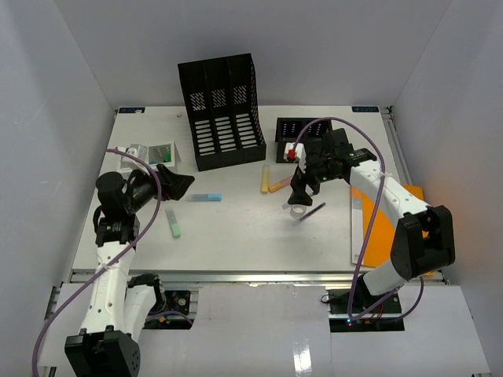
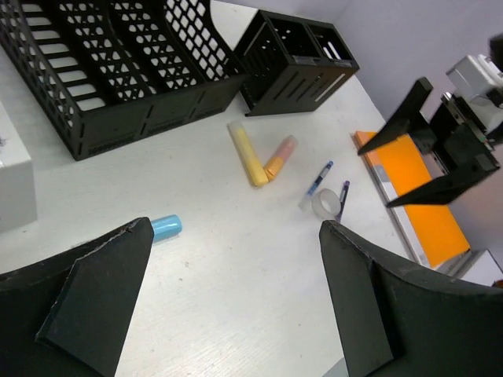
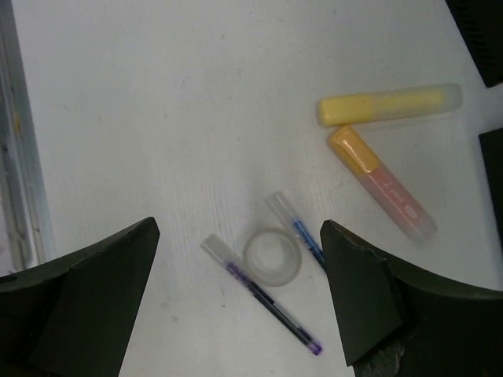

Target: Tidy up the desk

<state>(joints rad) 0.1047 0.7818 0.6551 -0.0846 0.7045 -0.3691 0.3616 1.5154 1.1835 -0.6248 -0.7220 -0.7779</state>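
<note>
Worktop (image 1: 236,236): white, fills the enclosure floor, with a silver rail along its near edge just beyond the arm bases.

Left claw (image 1: 181,181): released, jaws spread wide, gripping nothing. It sits over the left side, near a white box (image 1: 153,151).

Right claw (image 3: 240,226): also released, jaws wide. It hangs above a clear tape roll (image 3: 272,257) right of centre.

- Purple pen (image 3: 263,294) and blue pen (image 3: 297,229) lie just beside the roll, one on each side.
- Yellow highlighter (image 3: 389,104) and orange highlighter (image 3: 381,182) meet at one end, nearby.
- Black file rack (image 1: 224,110) stands at the far edge, with a small black organiser (image 1: 292,129) to its right.
- Blue marker (image 1: 205,197) and green marker (image 1: 174,223) lie left of centre.
- Orange folder (image 1: 389,228) lies along the right edge.
</note>
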